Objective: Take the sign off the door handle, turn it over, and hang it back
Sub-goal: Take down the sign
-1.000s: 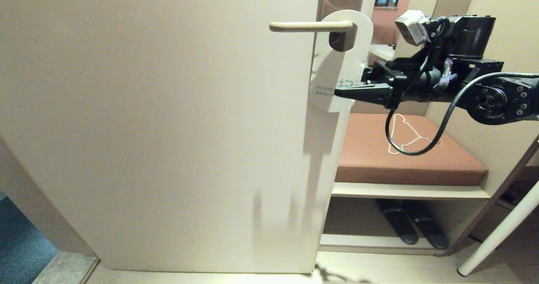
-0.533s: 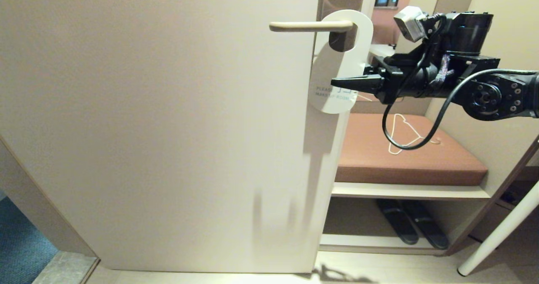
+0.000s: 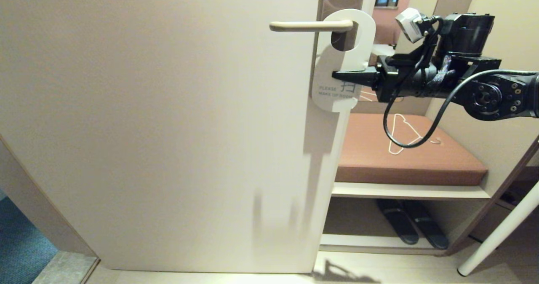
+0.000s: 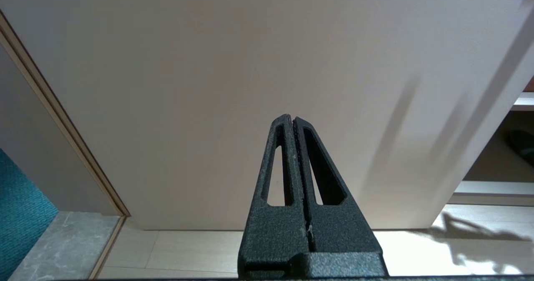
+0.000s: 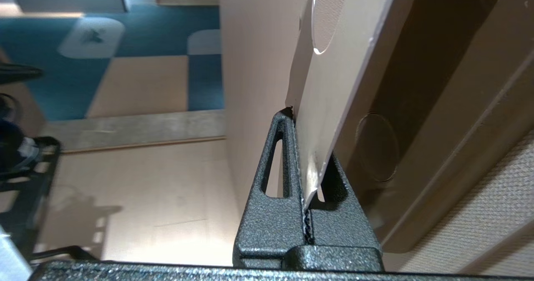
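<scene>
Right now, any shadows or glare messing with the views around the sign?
Head view: the sign throws a long soft shadow down the door; its lettering reads fine. Left wrist view: bright glare patch on the floor. Right wrist view: the sign edge is sharp, the carpet behind soft.

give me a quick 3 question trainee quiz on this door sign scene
1. True or false: the sign is off the door handle.
2. Which face of the sign shows in the head view? A) blue DO NOT DISTURB B) white MAKE UP ROOM C) blank
3. Fill in: the right gripper is shut on the ____, while the left gripper is shut on nothing, pointing at the door.

Key
1. False: its hole is around the handle.
2. B
3. sign; the right wrist view shows the card's edge between the fingers.
</scene>
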Robot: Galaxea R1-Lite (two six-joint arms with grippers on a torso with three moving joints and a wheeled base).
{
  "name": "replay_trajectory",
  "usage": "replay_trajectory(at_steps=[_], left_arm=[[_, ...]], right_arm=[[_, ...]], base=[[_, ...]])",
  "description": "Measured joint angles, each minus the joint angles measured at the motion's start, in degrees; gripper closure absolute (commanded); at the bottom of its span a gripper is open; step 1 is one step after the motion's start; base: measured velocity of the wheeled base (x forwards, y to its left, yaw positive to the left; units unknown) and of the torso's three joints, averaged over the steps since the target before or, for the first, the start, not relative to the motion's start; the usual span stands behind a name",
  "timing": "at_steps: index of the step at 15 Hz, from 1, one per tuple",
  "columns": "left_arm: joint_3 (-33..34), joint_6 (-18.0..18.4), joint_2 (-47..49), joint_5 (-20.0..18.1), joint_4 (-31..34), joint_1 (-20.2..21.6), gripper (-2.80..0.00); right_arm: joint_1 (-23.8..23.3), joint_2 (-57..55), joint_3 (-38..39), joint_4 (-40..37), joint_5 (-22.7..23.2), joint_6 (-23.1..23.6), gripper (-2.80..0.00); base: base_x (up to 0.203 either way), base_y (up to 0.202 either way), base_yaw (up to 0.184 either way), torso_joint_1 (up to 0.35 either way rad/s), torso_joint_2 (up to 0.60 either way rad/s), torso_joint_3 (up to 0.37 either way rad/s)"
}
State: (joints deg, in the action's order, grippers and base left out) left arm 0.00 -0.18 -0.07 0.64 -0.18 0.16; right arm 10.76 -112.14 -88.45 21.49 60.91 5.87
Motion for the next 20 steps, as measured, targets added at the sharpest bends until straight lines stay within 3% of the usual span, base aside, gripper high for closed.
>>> replay_trajectory(at_steps=[8,13,20], left_arm=[[0.0,0.03,0.0,-0.01,0.02,0.0,0.0],[0.0,0.05,0.0,-0.02,0.02,0.0,0.0],[0.0,0.02,0.0,-0.01,0.02,0.0,0.0]], right_arm=[[0.84,1.34,2.44,-0.11,-4.89,3.2,0.0],[3.07,2.76,3.29,-0.08,-12.44,3.05,0.0],[4.63,6.47,6.91,-0.2,-13.38,2.94,0.0]], base=[[0.0,0.0,0.0,0.0,0.0,0.0],[0.0,0.0,0.0,0.0,0.0,0.0],[0.0,0.0,0.0,0.0,0.0,0.0]])
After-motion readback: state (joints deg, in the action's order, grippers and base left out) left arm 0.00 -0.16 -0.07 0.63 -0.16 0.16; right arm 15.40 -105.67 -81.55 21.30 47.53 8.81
